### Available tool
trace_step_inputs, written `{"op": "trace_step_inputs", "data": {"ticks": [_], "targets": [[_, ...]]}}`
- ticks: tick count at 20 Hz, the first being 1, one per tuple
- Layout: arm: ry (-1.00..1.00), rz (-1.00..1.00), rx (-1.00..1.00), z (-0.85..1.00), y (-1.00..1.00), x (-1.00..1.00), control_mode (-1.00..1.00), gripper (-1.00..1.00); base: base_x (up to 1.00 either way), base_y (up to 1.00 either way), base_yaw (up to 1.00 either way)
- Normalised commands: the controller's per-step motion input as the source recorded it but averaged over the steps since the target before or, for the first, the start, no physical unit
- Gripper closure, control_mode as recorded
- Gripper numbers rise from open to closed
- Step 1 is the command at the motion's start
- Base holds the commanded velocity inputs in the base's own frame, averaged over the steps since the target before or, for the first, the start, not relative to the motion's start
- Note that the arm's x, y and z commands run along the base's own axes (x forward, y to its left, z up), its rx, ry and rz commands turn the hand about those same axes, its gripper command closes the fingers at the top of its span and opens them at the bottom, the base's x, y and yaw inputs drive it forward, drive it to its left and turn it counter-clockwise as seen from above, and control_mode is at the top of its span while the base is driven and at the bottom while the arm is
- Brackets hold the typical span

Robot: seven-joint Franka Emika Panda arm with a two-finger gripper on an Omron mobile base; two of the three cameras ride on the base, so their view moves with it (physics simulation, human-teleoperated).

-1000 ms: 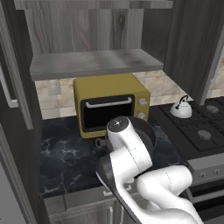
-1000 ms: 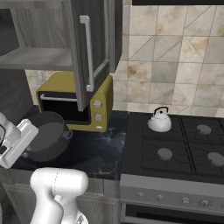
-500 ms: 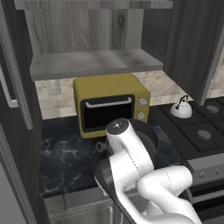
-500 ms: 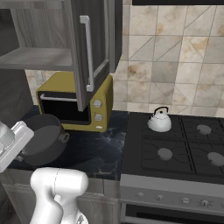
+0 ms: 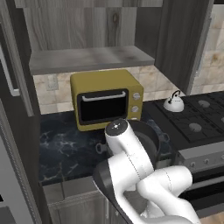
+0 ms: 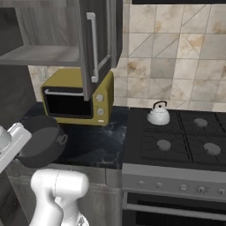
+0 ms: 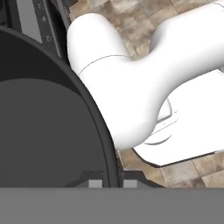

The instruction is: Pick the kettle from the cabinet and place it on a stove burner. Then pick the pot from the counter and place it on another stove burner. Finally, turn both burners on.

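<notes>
The cabinet [image 6: 95, 39] hangs open above the yellow microwave [image 5: 107, 98], its door edge low over the table [image 6: 95, 145]. The cooktop [image 6: 176, 141] sits to the right, and the kettle [image 6: 158, 115] already stands on its rear-left burner. The pot [image 6: 42, 141] is lifted at the table's front-left edge, tipped so its opening faces upward. The claw [image 7: 110, 183] is nearly closed, pinching the pot's rim between its fingers; the hand view suggests a thin edge grip, though the contact itself is mostly hidden. The risk is that the wide pot swings or slips from so narrow a hold during the carry to a free burner [image 6: 164, 144], or knocks the kettle. The arm folds low and left, the wrist rolled sideways.
</notes>
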Motion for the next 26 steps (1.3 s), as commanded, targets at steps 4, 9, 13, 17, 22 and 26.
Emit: {"op": "trace_step_inputs", "data": {"ticks": [4, 9, 13, 17, 22, 26], "targets": [[0.0, 0.0, 0.0, 0.0, 0.0, 0.0, 1.0, 1.0, -0.55, 0.0, -0.06], [0.0, 0.0, 0.0, 0.0, 0.0, 0.0, 1.0, 1.0, -0.42, -0.01, -0.06], [0.0, 0.0, 0.0, 0.0, 0.0, 0.0, 1.0, 1.0, -0.26, -0.15, -0.03], [0.0, 0.0, 0.0, 0.0, 0.0, 0.0, 1.0, 1.0, -0.19, -0.35, -0.01], [0.0, 0.0, 0.0, 0.0, 0.0, 0.0, 1.0, 1.0, -0.24, -0.45, 0.0], [0.0, 0.0, 0.0, 0.0, 0.0, 0.0, 1.0, 1.0, -0.28, -0.46, 0.0]]}}
